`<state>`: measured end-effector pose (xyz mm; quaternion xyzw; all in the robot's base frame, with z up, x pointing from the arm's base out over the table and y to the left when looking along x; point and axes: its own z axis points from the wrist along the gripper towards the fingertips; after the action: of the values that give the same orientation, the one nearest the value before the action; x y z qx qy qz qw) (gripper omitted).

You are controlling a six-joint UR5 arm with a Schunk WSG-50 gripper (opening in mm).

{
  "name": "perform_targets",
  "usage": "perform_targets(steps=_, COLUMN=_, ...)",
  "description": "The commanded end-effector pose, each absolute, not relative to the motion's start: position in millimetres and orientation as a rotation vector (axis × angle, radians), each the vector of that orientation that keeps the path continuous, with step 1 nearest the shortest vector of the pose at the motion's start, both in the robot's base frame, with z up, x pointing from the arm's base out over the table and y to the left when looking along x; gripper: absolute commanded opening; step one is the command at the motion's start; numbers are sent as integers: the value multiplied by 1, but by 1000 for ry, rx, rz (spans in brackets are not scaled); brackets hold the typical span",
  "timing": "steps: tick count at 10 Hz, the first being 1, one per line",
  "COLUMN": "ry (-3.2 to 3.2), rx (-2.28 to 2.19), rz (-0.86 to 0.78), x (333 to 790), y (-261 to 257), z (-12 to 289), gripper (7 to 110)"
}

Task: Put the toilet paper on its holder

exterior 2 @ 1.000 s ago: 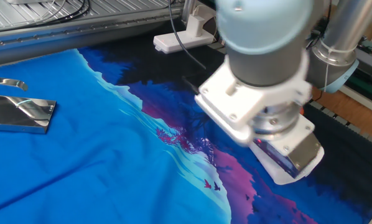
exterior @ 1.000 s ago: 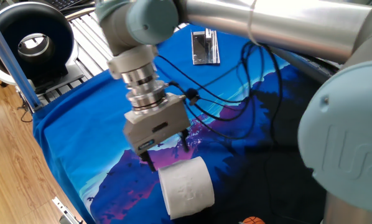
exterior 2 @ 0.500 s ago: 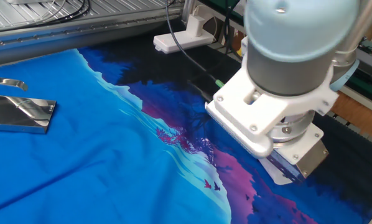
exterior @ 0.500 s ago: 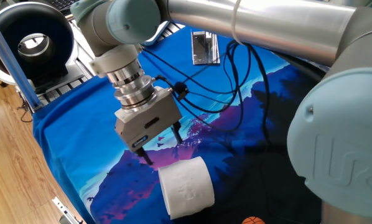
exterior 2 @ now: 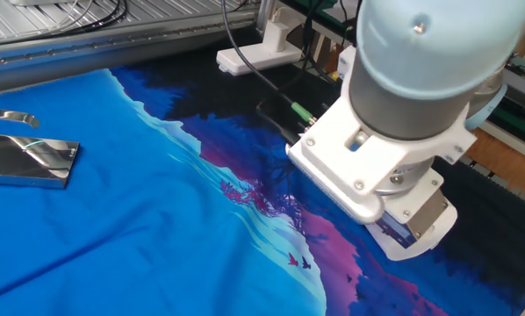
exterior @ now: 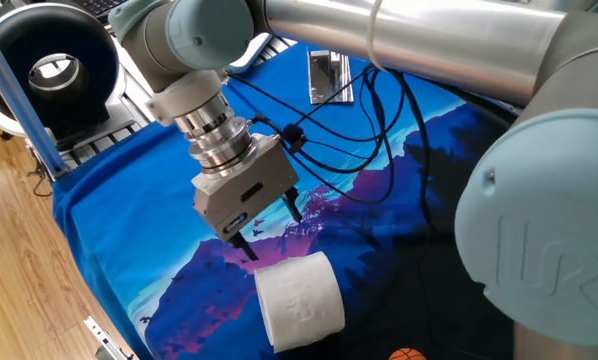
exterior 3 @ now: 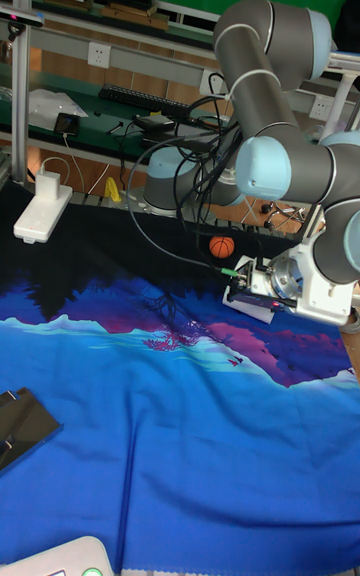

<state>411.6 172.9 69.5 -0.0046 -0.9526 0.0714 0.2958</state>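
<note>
Poised just above and beside the toilet paper (exterior: 299, 299), hand (exterior: 272, 225) tilted, dark fingertips (exterior: 249, 246) spread apart and gripping nothing. One fingertip close to the roll's upper edge, perhaps brushing it; contact not certain from one fixed view. In the other fixed view and the tall fixed view, fingers hidden behind the wrist housing, so no second check on the gap.

Roll lying on its side on the blue and purple printed cloth (exterior: 129, 210) covering the surface, near the front edge, flat end and core turned away from the camera, core not visible. Holder (exterior: 330, 77) well apart, far across the cloth, shiny and flat-based; seen again at the left edge in the other fixed view (exterior 2: 30, 161). Black ring-shaped device (exterior: 49, 60) off the cloth at the corner, no part in this.

Step in hand, judged: the approach to the grasp, pick not yet made. Next move likely to call for straddling the roll with the spread fingers, lowering, then closing gently enough not to crush soft tissue. After that, a long carry to the holder with the core lined up.
</note>
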Motion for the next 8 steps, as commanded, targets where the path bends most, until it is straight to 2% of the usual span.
perform_targets(steps=1, ry=-2496, rx=-11, rz=149, x=403, y=175, z=70, gripper=88)
perform_targets(steps=8, ry=-2465, rx=2, rz=47, x=394, y=199, z=70, gripper=88)
